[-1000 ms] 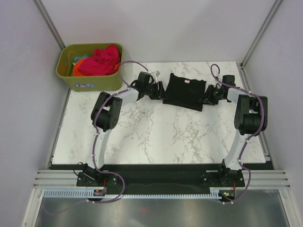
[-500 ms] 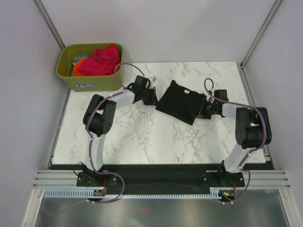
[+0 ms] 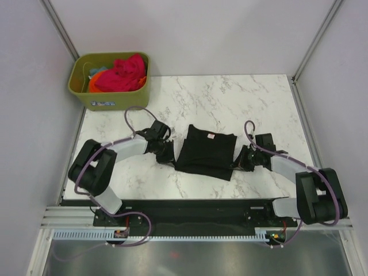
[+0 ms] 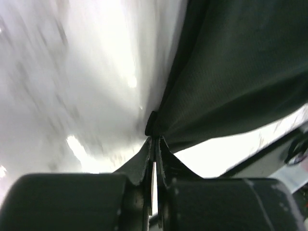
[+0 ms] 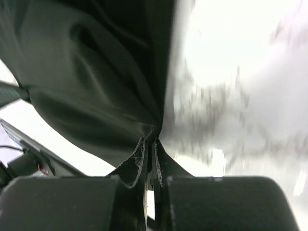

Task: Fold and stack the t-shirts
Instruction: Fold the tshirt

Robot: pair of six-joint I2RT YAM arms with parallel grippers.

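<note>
Two robot arms reach low across the marble table, each pinching one side of a black shirt. The shirt lies in a rough folded rectangle at the middle of the table, nearer the near edge than the far one, with its neck label facing up. The left gripper is clamped on the shirt's left edge and the right gripper on its right edge. Both wrist cameras show the jaws pressed together with only a thin pleat of dark cloth between them. That thin bite looks like the weak point: if one arm pulls harder or faster than the other, the fabric could slide out of a pinch and the shirt would bunch toward the side that holds. A grip that caught only the top layer could peel the fold open on lifting, and dragging along the table may wrinkle the underside. A pink-red shirt and an orange shirt sit heaped in the green bin at the far left corner, well apart from the work.
</note>
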